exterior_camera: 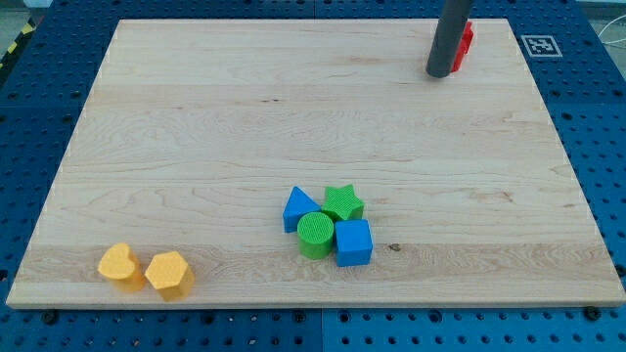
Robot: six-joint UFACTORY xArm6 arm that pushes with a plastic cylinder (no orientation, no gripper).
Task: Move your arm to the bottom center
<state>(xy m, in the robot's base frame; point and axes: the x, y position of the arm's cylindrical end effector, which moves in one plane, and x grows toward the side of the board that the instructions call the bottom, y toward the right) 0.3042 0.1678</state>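
Resting on the pale wooden board [196, 117] over blue pegboard [39, 88], my tip [438, 73], holding nothing, touches a red block [467, 37].

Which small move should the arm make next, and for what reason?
Probably slide my tip toward the view's bottom and a little left. It stands near the view's top right, beside the red block, far from the bottom centre. The cluster around the green cylinder sits there, so approach slowly.

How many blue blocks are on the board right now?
2. A blue triangle at the left of the bottom-centre cluster, and a blue cube at its right. My tip might hide others.
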